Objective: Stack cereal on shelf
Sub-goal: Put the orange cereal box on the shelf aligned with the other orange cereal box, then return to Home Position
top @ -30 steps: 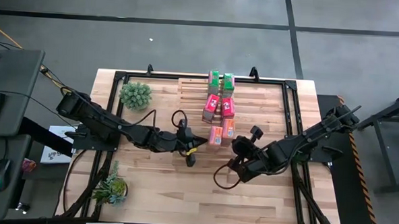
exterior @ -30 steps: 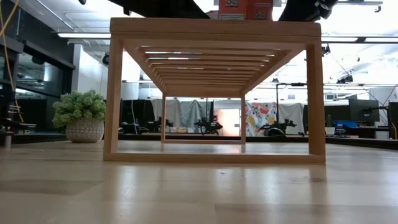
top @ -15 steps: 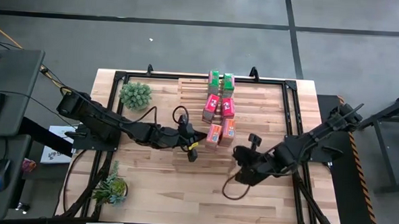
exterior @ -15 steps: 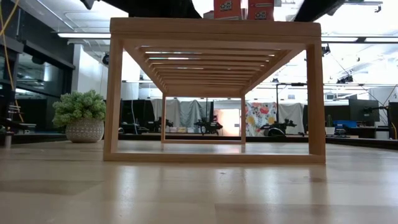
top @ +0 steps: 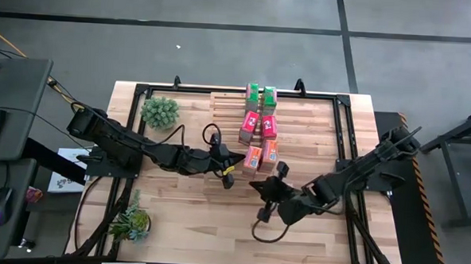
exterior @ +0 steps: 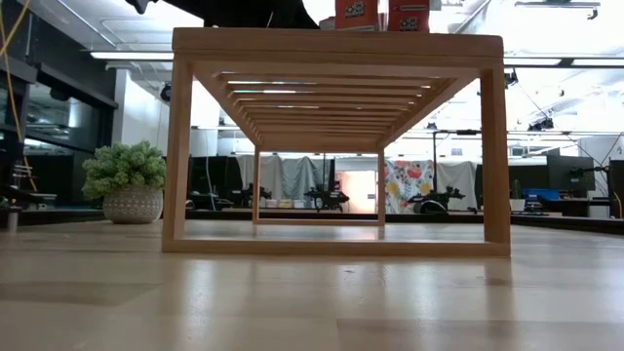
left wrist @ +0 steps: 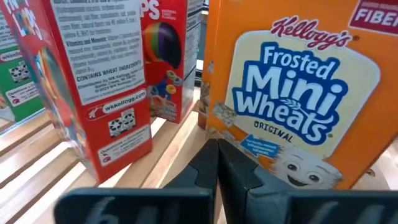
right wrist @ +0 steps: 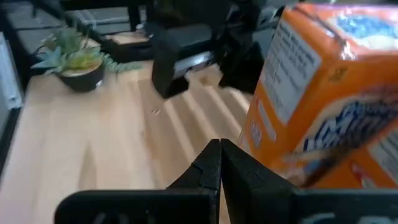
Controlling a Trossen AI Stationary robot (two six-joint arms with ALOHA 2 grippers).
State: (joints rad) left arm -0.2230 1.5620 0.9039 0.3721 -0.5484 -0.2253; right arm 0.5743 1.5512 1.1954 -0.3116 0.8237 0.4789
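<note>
Six small cardboard cereal boxes stand in pairs on the large pale slatted wooden shelf (top: pixel 296 123), itself on the bench: orange pair (top: pixel 261 156) nearest, red-pink pair (top: pixel 256 125) next, green pair (top: pixel 261 94) farthest. Left gripper (top: pixel 239 158) sits just beside the orange pair, fingers (left wrist: pixel 233 174) pressed together, holding nothing. Right gripper (top: pixel 258 186) hovers near them, fingers likewise closed and empty. A careless sweep by either arm could topple the orange boxes into their neighbours.
</note>
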